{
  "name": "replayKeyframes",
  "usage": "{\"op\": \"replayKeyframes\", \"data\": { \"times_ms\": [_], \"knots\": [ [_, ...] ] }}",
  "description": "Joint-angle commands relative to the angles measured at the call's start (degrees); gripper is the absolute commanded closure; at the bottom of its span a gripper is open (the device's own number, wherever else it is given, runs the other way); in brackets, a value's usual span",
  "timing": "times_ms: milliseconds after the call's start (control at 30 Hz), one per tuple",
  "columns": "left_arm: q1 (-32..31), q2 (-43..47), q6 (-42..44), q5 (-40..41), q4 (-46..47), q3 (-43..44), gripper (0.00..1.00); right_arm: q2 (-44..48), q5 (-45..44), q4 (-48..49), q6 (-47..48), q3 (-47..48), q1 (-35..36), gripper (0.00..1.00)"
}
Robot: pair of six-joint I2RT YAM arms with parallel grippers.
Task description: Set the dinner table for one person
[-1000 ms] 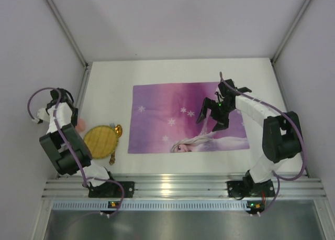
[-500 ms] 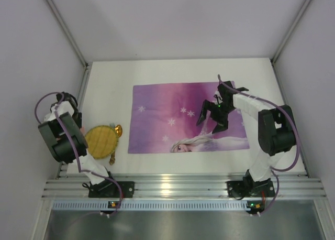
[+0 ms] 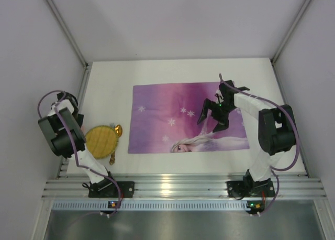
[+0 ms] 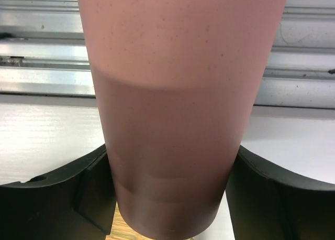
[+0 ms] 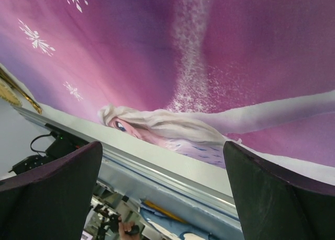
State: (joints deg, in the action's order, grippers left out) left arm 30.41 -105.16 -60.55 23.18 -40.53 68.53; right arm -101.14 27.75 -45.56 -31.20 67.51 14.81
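A pink cup (image 4: 178, 119) stands upright and fills the left wrist view. My left gripper (image 4: 170, 198) is shut on the pink cup, with a black finger (image 4: 89, 193) pressed against each side low down. From above, the left arm (image 3: 62, 135) hides both the cup and the gripper. Beside it on the white dinner table (image 3: 110, 83) lies a round yellow plate (image 3: 101, 139), with gold cutlery (image 3: 116, 131) next to it. My right gripper (image 3: 211, 117) hangs open over the purple placemat (image 3: 167, 109), nothing between its fingers (image 5: 52, 187).
Pale grey panels wall the table on the left, back and right. A silver aluminium rail (image 3: 178, 187) runs along the near edge and carries both arm bases. The placemat (image 5: 209, 51) fills most of the right wrist view.
The left arm swung over the pink cup, which showed beside the plate a second ago and is now covered from above. Its jaws have narrowed onto the cup. The right arm barely moved.
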Motion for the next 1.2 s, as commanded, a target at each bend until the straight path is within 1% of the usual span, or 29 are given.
{"op": "replayKeyframes", "data": {
  "times_ms": [0, 67, 100, 167, 200, 333, 467, 533, 567, 600, 633, 667, 700, 733, 767, 800, 833, 867, 900, 933, 967, 1000, 1033, 1067, 1100, 1133, 1167],
  "knots": [
    [0.35, 0.74, 6.41, -1.82, 3.61, 1.61, 0.83, 1.47, 0.29, 1.35, 0.44, 0.52, -0.66, 0.0],
    [0.0, 2.06, 9.47, -3.22, 4.15, 1.43, 0.9, 2.0, 0.11, 1.35, 0.35, 1.14, -0.92, 0.0],
    [-0.7, 2.59, 10.62, -3.66, 4.58, 1.43, 0.95, 2.52, -0.23, 1.26, 0.26, 1.49, -1.1, 0.0],
    [-1.76, 4.52, 14.3, -4.28, 4.76, 1.6, 1.0, 3.06, -0.32, 1.09, 0.35, 2.8, -1.36, 0.0],
    [-3.07, 5.4, 16.15, -6.2, 5.28, 1.34, 1.0, 3.49, -0.59, 0.83, 0.44, 3.33, -1.53, 0.0],
    [-7.03, 10.15, 24.67, -8.32, 5.91, 1.25, 1.0, 4.55, -0.94, -0.23, 1.05, 6.49, -2.5, 0.0],
    [-10.54, 13.4, 28.64, -11.39, 2.23, 3.35, 1.0, 6.22, -0.76, -0.49, 0.79, 7.55, -3.2, 0.0],
    [-13.0, 14.11, 31.44, -15.08, 0.64, 4.15, 1.0, 7.54, -0.5, -0.49, 0.7, 7.9, -3.47, 0.0],
    [-13.79, 15.33, 32.77, -18.23, 1.15, 4.07, 1.0, 8.06, -0.07, -0.32, 1.05, 8.25, -3.64, 0.0],
    [-15.46, 15.95, 33.91, -20.61, 1.25, 3.98, 1.0, 9.11, 2.03, 0.73, 1.23, 8.6, -3.73, 0.0],
    [-16.34, 16.74, 35.92, -26.9, 1.51, 3.89, 1.0, 9.82, 3.61, 1.78, 1.4, 9.13, -4.17, 0.0],
    [-18.0, 18.05, 37.08, -31.05, 2.21, 3.63, 1.0, 10.69, 5.8, 5.27, 0.8, 9.14, -4.35, 0.0],
    [-18.72, 18.59, 38.31, -35.27, 4.04, 3.45, 1.0, 12.79, 10.96, 7.66, 0.18, 9.05, -4.52, 0.0],
    [-19.59, 19.11, 39.97, -40.27, 4.58, 3.45, 1.0, 13.77, 13.71, 10.64, -0.69, 8.87, -4.61, 0.0],
    [-20.73, 19.82, 40.86, -48.84, 5.28, 3.45, 1.0, 14.82, 16.43, 13.63, -3.23, 8.7, -4.7, 0.0],
    [-23.27, 20.26, 41.74, -53.45, 6.07, 3.54, 1.0, 16.49, 21.77, 20.1, -4.73, 8.43, -4.61, 0.0],
    [-24.86, 20.52, 43.14, -59.16, 5.99, 3.97, 1.0, 17.11, 24.26, 23.64, -8.31, 8.17, -4.7, 0.0],
    [-27.75, 20.79, 43.5, -63.3, 6.08, 3.98, 1.0, 17.73, 26.37, 30.9, -10.44, 7.82, -4.7, 0.0],
    [-28.91, 20.96, 43.68, -66.74, 6.69, 3.98, 1.0, 18.43, 29.79, 34.45, -12.46, 7.03, -4.61, 0.0],
    [-29.96, 21.14, 42.81, -69.82, 6.96, 3.98, 1.0, 18.61, 31.3, 38.23, -14.57, 6.59, -4.7, 0.0],
    [-32.41, 21.32, 42.1, -77.51, 7.83, 3.8, 1.0, 18.61, 32.53, 44.18, -18.51, 6.33, -4.7, 0.0],
    [-33.48, 21.58, 41.05, -80.8, 9.14, 3.54, 1.0, 18.35, 34.37, 47.11, -20.29, 6.15, -4.79, 0.0],
    [-34.53, 22.1, 38.61, -83.71, 11.24, 3.54, 1.0, 18.18, 35.35, 50.27, -25.0, 5.8, -4.79, 0.0],
    [-36.72, 22.46, 37.02, -86.26, 12.92, 3.19, 1.0, 17.91, 36.32, 59.7, -28.27, 5.27, -4.7, 0.0],
    [-37.79, 22.89, 32.91, -91.59, 14.85, 2.84, 1.0, 17.82, 37.54, 64.67, -31.69, 4.05, -4.79, 0.0],
    [-38.84, 23.6, 31.48, -92.86, 18.0, 2.14, 1.0, 17.47, 37.99, 68.98, -34.69, 3.86, -4.79, 0.0],
    [-41.29, 24.04, 29.9, -93.66, 19.6, 1.44, 1.0, 16.86, 38.43, 75.03, -39.24, 3.86, -4.79, 0.0]
  ]
}}
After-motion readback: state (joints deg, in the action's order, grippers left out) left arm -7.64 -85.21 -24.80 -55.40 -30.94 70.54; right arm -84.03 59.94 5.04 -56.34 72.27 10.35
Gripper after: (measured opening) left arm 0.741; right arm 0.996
